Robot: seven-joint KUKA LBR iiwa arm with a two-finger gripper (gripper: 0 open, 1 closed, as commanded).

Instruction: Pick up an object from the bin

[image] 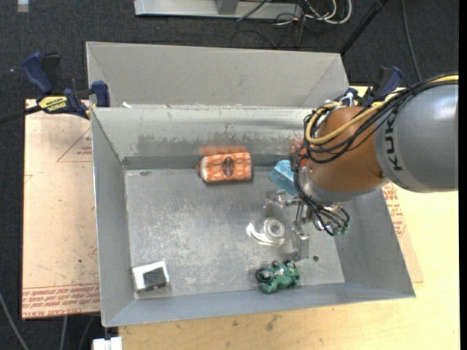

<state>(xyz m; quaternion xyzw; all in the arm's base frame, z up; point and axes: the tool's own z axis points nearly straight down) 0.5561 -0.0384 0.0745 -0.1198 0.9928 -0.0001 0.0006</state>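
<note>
The grey bin [190, 232] holds 5 loose things: orange packet [226, 167], blue scrap [282, 175], white ring [267, 230], green toy [278, 275], white box [151, 276].

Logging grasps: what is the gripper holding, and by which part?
Cannot tell. The gripper is down beside a white round thing right of middle in the grey metal bin; no hold shows.

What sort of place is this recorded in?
Probably a robotics lab's bin-picking station: a KUKA arm over a grey metal bin, an orange packet in it, cables on the floor behind.
</note>
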